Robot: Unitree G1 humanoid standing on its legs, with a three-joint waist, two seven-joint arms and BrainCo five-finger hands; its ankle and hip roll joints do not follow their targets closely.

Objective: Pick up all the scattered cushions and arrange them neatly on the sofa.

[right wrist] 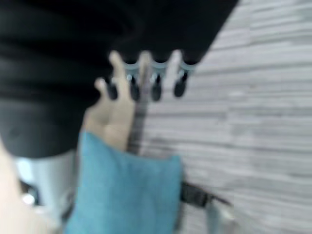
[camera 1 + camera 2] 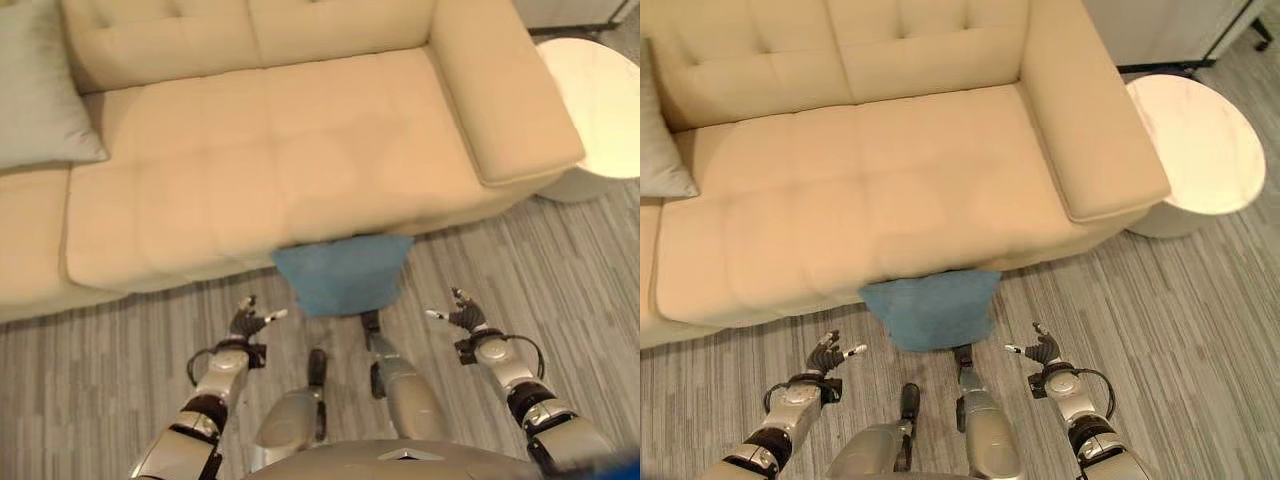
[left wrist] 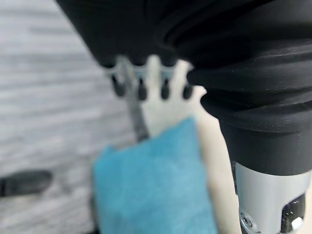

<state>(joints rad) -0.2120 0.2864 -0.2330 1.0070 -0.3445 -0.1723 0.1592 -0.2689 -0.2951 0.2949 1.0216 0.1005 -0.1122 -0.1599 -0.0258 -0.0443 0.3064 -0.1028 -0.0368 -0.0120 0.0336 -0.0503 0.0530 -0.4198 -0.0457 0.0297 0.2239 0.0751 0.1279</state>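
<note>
A blue cushion (image 2: pixel 343 272) lies on the grey floor (image 2: pixel 560 270), tucked against the front edge of the cream sofa (image 2: pixel 300 140). The left robot hand (image 2: pixel 248 322) and the right robot hand (image 2: pixel 462 314) hover on either side of it, both apart from it, fingers spread and empty. A grey cushion (image 2: pixel 35 90) rests on the sofa's left seat.

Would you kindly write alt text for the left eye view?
A blue cushion lies on the striped floor against the beige sofa, between the open left hand and right hand. A grey cushion rests on the sofa.
</note>
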